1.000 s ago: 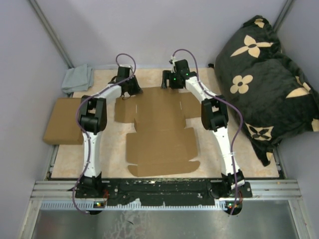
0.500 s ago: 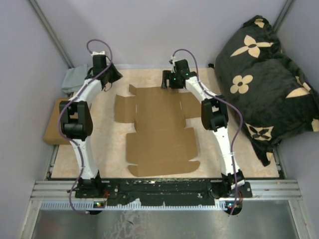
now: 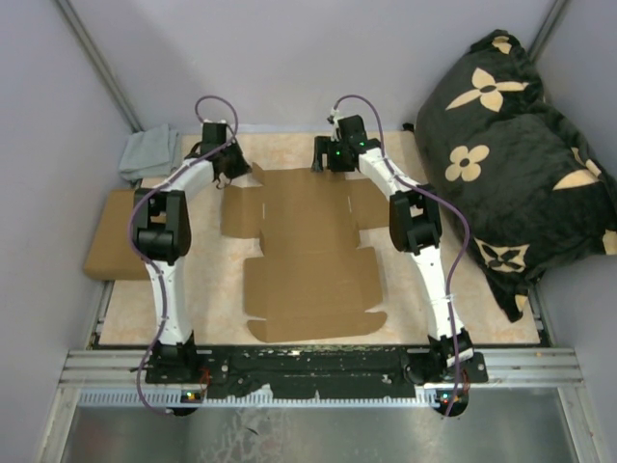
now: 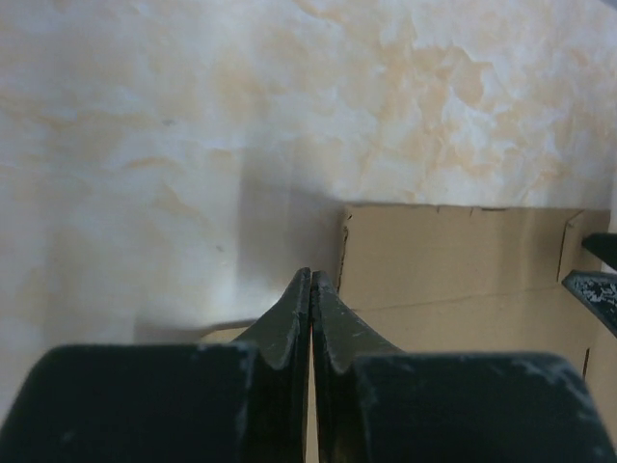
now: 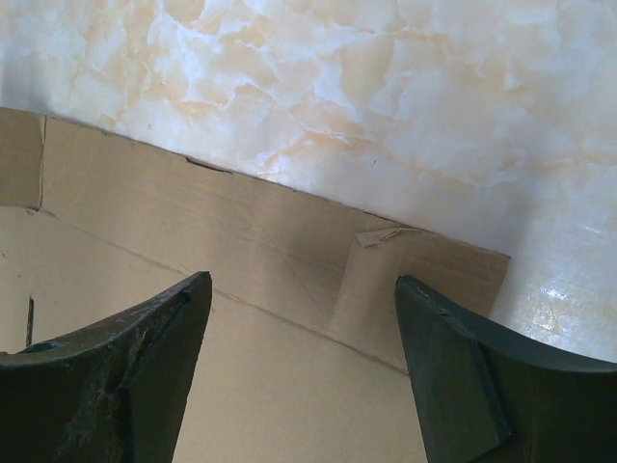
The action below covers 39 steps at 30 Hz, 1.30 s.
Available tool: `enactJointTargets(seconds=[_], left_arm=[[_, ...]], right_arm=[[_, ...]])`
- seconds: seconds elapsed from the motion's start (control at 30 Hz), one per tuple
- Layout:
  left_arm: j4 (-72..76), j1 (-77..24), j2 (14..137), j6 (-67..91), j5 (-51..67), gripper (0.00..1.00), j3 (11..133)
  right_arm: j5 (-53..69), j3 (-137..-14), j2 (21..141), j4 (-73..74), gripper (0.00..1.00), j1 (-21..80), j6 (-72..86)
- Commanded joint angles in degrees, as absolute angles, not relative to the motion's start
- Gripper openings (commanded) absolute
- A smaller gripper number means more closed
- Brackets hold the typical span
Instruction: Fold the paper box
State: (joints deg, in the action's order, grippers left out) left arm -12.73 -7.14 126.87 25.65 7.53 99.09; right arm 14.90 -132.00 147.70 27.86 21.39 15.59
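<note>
Marbled surface [image 3: 202,280] carries the paper box [image 3: 308,260] flat at centre. Pressed together, the left hand [image 4: 311,289] has swung back from the far-left corner to the sheet's far-left flap; the right hand [image 5: 301,285] hangs spread above its far edge.

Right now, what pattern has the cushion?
The cushion is black with tan flowers; the top view shows it best.

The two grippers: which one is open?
The right gripper, above the far edge of the paper box: its fingers stand wide apart. The left gripper has its fingers pressed together, with nothing between them.
</note>
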Motion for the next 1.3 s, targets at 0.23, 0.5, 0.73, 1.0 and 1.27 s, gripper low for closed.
enactJointTargets(seconds=[0.23,0.5,0.73,1.0,1.27], left_arm=[[-11.4,-12.3,129.9,25.2,10.6,0.06,104.1],[-16.7,-13.8,137.7,25.0,10.8,0.06,111.1],[-20.2,-13.4,141.3,24.4,10.2,0.06,111.9],[-20.0,-13.0,135.1,24.4,9.4,0.09,108.3],[-21.0,-12.2,123.2,22.0,3.6,0.24,107.7]], right_arm=[[15.7,-131.8,149.2,30.9,0.78,22.0,16.2],[15.7,-132.0,149.3,31.5,0.78,22.0,15.9],[15.7,-131.8,148.7,31.6,0.78,22.0,16.0],[15.5,-131.7,147.0,32.1,0.79,22.0,16.5],[7.8,-135.4,141.5,35.8,0.87,21.5,15.2]])
